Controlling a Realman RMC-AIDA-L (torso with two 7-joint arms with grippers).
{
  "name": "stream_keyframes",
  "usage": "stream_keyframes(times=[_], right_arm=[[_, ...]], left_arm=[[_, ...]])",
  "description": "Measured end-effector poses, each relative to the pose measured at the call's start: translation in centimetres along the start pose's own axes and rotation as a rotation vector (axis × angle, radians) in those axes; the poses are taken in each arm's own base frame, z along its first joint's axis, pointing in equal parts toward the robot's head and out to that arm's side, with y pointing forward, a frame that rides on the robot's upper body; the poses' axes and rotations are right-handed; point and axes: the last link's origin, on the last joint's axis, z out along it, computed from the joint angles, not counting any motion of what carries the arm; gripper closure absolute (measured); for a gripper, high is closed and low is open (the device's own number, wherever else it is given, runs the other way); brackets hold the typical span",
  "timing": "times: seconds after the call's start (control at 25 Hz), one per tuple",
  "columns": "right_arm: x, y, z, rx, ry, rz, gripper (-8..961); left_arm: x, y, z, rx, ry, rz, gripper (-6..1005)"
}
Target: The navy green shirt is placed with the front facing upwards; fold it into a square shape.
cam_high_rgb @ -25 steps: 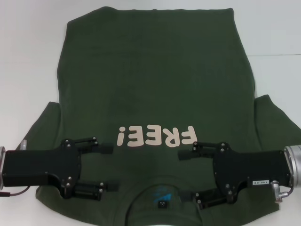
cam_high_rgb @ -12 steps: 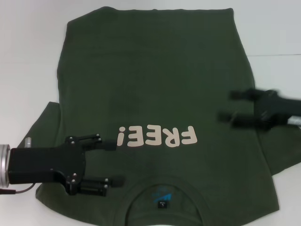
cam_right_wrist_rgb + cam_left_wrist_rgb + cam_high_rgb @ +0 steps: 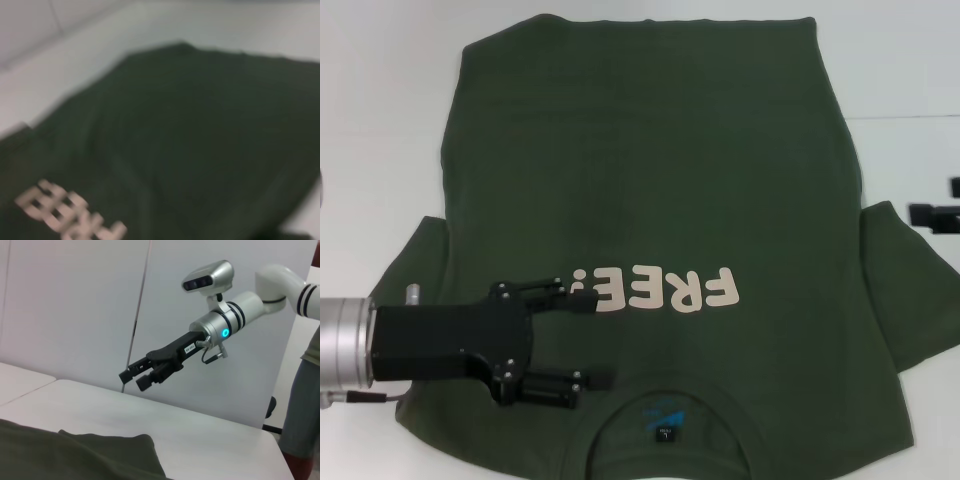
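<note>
Left gripper (image 3: pixel 588 340), jaws apart, sits over the shirt (image 3: pixel 650 180) near its collar, beside the lettering; shirt lies flat on my table (image 3: pixel 380 120); right gripper (image 3: pixel 945 212), jaws apart, has withdrawn past the sleeve since before.

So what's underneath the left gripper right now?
The left gripper, open, is over the navy green shirt, between the shirt's sleeve and collar, beside the cream "FREE!" letters. It doesn't touch the cloth. The white table below is covered there.
</note>
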Motion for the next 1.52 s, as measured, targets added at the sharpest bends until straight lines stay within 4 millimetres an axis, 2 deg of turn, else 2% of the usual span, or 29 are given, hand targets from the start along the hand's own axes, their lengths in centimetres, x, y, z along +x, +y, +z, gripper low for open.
stream_keyframes(times=[0.2,0.44,0.56,0.76,1.0,1.52], right_arm=[[-0.7,-1.2,-1.0,0.125,0.193,0.057,26],[-1.2,-1.0,-1.1,0.142,0.349,0.078,26],[-1.2,-1.5,-1.4,0.209,0.416,0.123,27],[-0.9,-2.4,-1.7,0.291,0.447,0.16,27],[-0.4,-2.7,-1.5,0.302,0.452,0.192,27],[2.5,-3.3,0.7,0.273,0.476,0.29,27]], left_arm=[[0.3,-0.2,0.3,-0.007,0.0,0.007,99],[0.2,-0.1,0.7,-0.008,0.007,-0.005,99],[0.1,-0.1,0.9,-0.01,0.01,-0.01,100],[0.1,-0.1,1.0,-0.01,0.009,-0.011,100],[-0.1,0.0,1.1,-0.016,0.014,-0.017,101],[-0.3,0.1,1.6,-0.018,0.017,-0.009,102]])
